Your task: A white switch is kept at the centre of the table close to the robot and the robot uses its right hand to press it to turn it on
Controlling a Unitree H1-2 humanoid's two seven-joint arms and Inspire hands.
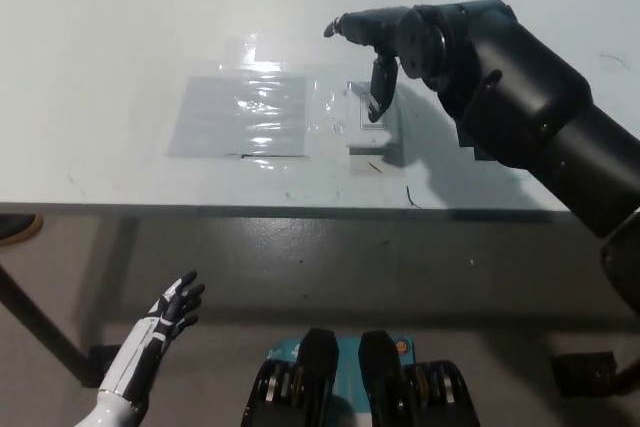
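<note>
The white switch (368, 125) lies flat on the white table (120, 37) near its front edge, partly hidden by my black right hand (400, 42). That hand hovers over it, open, with fingers (379, 92) pointing down onto the switch's rocker; contact looks likely but I cannot be sure. My white left hand (170, 312) rests low at the lower left, below the table edge, fingers spread, holding nothing.
A clear plastic sheet (245, 112) is taped flat to the table left of the switch. The black right forearm (540, 117) covers the table's right side. Floor shows below the front edge (300, 209).
</note>
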